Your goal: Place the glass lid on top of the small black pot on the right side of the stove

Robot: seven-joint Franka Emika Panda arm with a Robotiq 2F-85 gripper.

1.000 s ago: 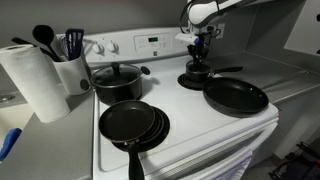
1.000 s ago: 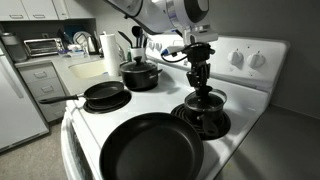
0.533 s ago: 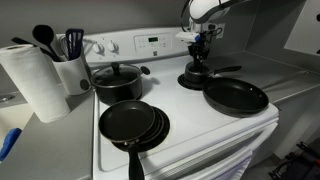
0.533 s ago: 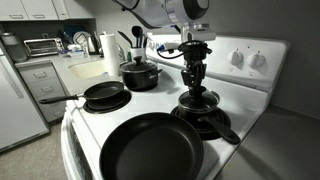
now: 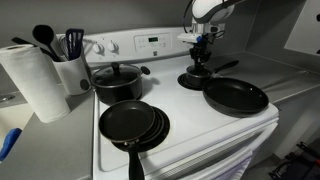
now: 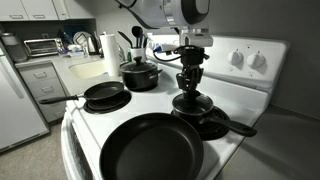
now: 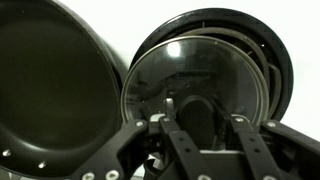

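Observation:
My gripper [image 7: 199, 110] is shut on the black centre knob of the glass lid [image 7: 190, 62]. The lid is round and clear with a dark metal rim. It sits just over the small black pot [image 7: 279, 62], shifted a little toward the frying pan side of the rim. I cannot tell whether it rests on the pot. In both exterior views the gripper [image 5: 201, 58] [image 6: 190, 85] points straight down onto the lid [image 6: 192, 103]. The pot [image 6: 207, 124] stands on the white stove's [image 5: 175, 105] far burner, on the side away from the big pot, its long handle [image 6: 238, 127] sticking out sideways.
A wide black frying pan [image 5: 236, 97] [image 6: 150, 148] [image 7: 55, 85] lies just in front of the small pot. A big lidded black pot [image 5: 118, 82] and a small frying pan take the other burners. A paper towel roll [image 5: 35, 80] and a utensil holder [image 5: 70, 65] stand on the counter.
The gripper has shifted slightly with the lid in its hold. The small pot's handle has swung round and now sticks out further sideways.

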